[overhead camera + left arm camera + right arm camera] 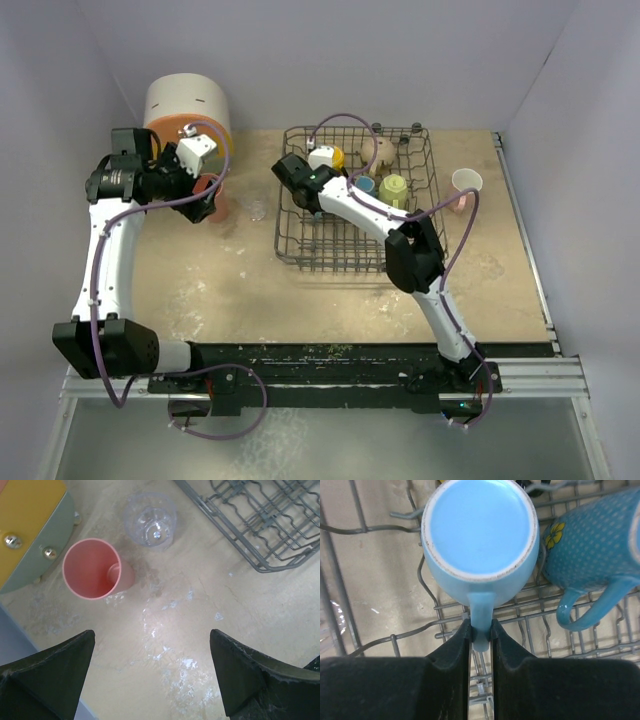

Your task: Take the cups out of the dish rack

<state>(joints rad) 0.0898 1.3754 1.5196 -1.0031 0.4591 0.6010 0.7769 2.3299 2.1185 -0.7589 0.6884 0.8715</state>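
Note:
The dark grey wire dish rack (300,252) stands at the middle back of the table. My right gripper (480,627) is inside it, shut on the handle of an upside-down light blue mug (480,525). A dotted blue mug with a yellow flower (595,535) lies beside it. A yellow cup (336,157), a tan cup (379,150) and a yellow-green mug (394,188) are in the rack. A pale pink mug (466,182) stands on the table to the rack's right. My left gripper (152,635) is open and empty above the table, near the salmon tumbler (92,570) and the clear glass (150,522).
The rounded white, orange and yellow drawer box (186,102) stands at the back left, close to the tumbler; its edge shows in the left wrist view (30,525). The rack's corner (260,530) lies to the right of the glass. White walls close in the table.

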